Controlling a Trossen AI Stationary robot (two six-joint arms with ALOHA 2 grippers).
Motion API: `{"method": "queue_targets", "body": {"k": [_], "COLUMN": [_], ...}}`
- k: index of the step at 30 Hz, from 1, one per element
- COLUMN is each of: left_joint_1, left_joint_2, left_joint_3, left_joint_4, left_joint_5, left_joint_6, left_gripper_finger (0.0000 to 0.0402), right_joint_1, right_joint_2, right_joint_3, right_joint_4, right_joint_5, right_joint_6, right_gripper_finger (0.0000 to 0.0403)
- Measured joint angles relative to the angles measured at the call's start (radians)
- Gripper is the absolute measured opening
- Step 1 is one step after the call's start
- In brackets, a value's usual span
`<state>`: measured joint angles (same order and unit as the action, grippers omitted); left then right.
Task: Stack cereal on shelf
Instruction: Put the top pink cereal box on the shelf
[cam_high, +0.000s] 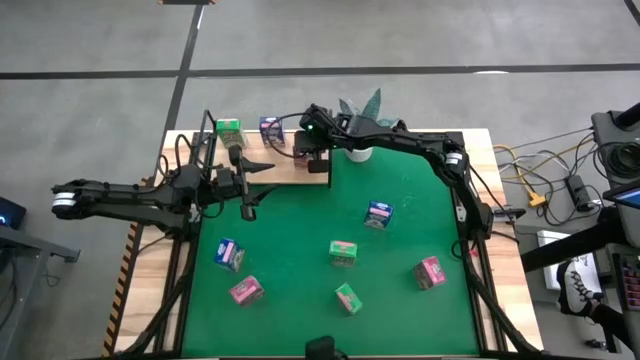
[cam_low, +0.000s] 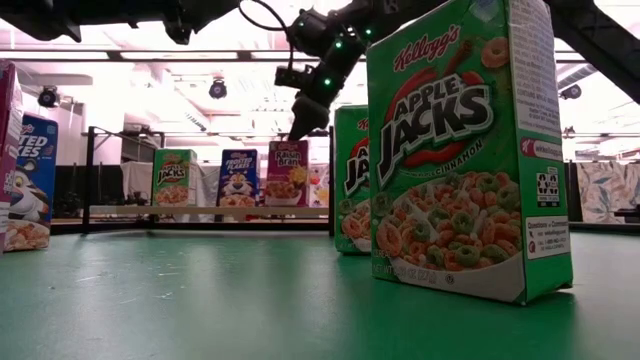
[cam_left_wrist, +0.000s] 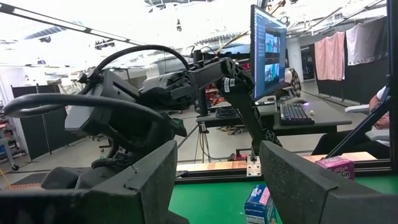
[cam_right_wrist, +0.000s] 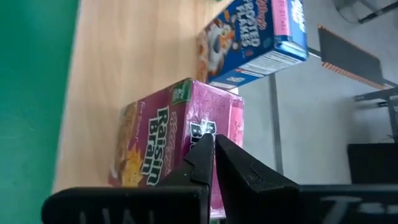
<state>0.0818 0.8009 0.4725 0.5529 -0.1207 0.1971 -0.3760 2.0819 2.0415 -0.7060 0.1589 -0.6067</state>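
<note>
On the left, the left gripper (cam_high: 247, 193) hovers with its fingers partly open and nothing between them, just in front of the shelf (cam_high: 290, 168) at the back of the green table (cam_high: 300, 250). Three cartons already stand in a row on the light-wood board: a green box (cam_high: 228, 130), a blue-and-white box (cam_high: 270, 128) and a pink Raisin Bran box (cam_right_wrist: 177, 143). Above that pink box hangs the right gripper (cam_right_wrist: 213, 149), its fingers pressed together and gripping nothing, tips close to the carton's upper edge (whether they touch it cannot be told). Six more boxes lie scattered across the table, among them a blue one (cam_high: 229, 254) at left, a green one (cam_high: 343, 253) in the middle and a pink one (cam_high: 429, 271) at right.

The cartons look light and thin-walled, likely to dent under a hard squeeze and to tip at a nudge; the printed card appears smooth, perhaps slippery. The soundest hold seems to be across the two narrow side panels, near mid-height, with moderate pressure.
</note>
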Motion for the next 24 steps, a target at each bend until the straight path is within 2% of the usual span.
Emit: {"method": "queue_targets", "body": {"k": [12,24], "left_joint_1": [0.000,0.000], "left_joint_2": [0.000,0.000], "left_joint_3": [0.000,0.000], "left_joint_4": [0.000,-0.003], "left_joint_5": [0.000,0.000], "left_joint_6": [0.000,0.000], "left_gripper_finger": [0.0213,0.0213], "right_joint_1": [0.001,0.038], "right_joint_2": [0.001,-0.010], "right_joint_3": [0.004,0.086], "right_joint_4": [-0.004,-0.079], "right_joint_5": [-0.040,-0.071], "right_joint_6": [0.004,0.061], "right_gripper_finger": [0.0013,0.0013]}}
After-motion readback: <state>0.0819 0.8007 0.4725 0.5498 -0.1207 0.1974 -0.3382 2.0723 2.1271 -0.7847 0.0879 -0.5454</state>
